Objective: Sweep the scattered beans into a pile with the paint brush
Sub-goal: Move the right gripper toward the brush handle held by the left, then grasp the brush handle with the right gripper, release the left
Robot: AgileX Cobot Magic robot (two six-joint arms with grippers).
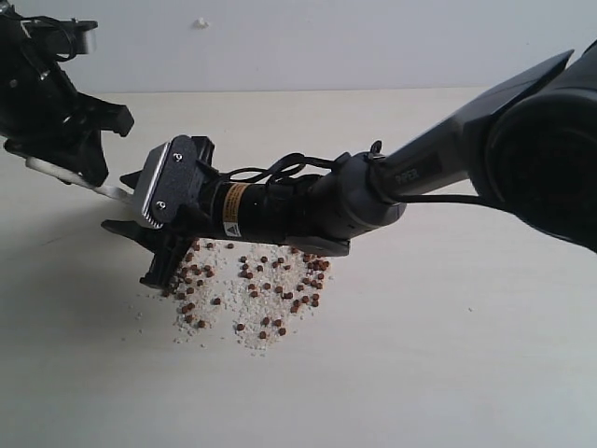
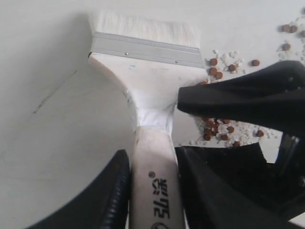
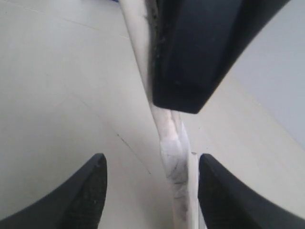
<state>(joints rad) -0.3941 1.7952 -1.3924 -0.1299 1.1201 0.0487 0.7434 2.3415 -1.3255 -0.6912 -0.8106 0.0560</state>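
Desk (image 1: pixel 466 355): open surface around the scatter, most of it on the near and right sides of the exterior view. Right arm (image 1: pixel 373 191) reaches across the middle, low over the beans. Right end effector (image 3: pixel 152 164) is released, fingers spread either side of the paint brush (image 2: pixel 147 81). Left end effector (image 2: pixel 152 155) is clenched on the handle (image 2: pixel 155 195). Scattered beans (image 1: pixel 252 289) lie loose well below the ferrule (image 2: pixel 145 47).
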